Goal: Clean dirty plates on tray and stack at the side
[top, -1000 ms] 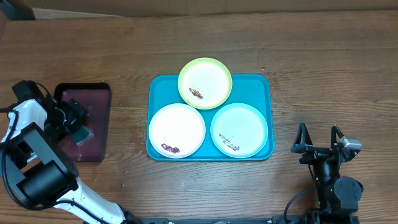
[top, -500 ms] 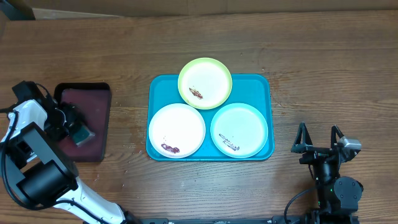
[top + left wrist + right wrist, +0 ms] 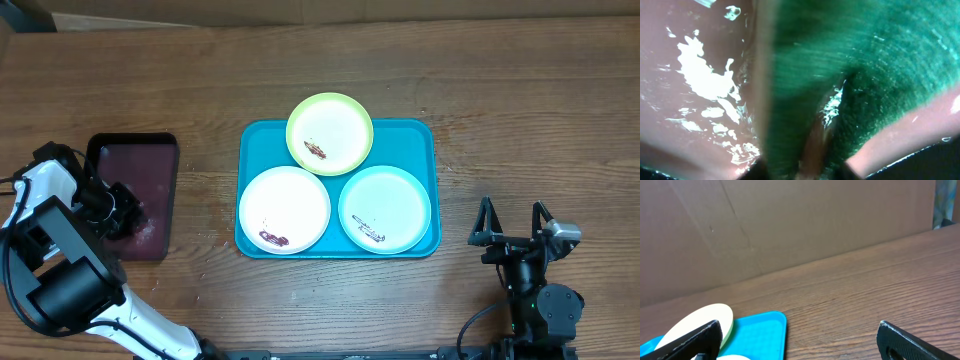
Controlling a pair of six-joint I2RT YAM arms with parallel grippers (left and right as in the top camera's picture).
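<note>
From above, the blue tray lies in the middle of the table with its long side running left to right across my front and its short sides facing my two arms. Three round plates lie flat in it, faces up. The yellow-green plate is at the far side and overhangs the far rim. The white plate is near left and the mint plate near right, their edges just beside each other. Each has a brown smear: near the middle of the yellow-green one, and near the front edge of the other two. My left hand is down over the near part of the dark red tray, well to the left of the blue tray. From here I cannot tell whether its fingers are spread or closed. My right hand sits near the table's front right, apart from the blue tray, with its fingers spread wide and nothing between them.

My left wrist camera is nearly filled by a green scouring pad, blurred and very close, against the wet, shiny floor of the dark red tray. My fingers do not show clearly, so my grip stays unknown.

My right wrist camera shows my two dark fingertips far apart at the bottom corners. Between them, towards the left, are a corner of the blue tray and the yellow-green plate, with bare table and a cardboard wall beyond.
</note>
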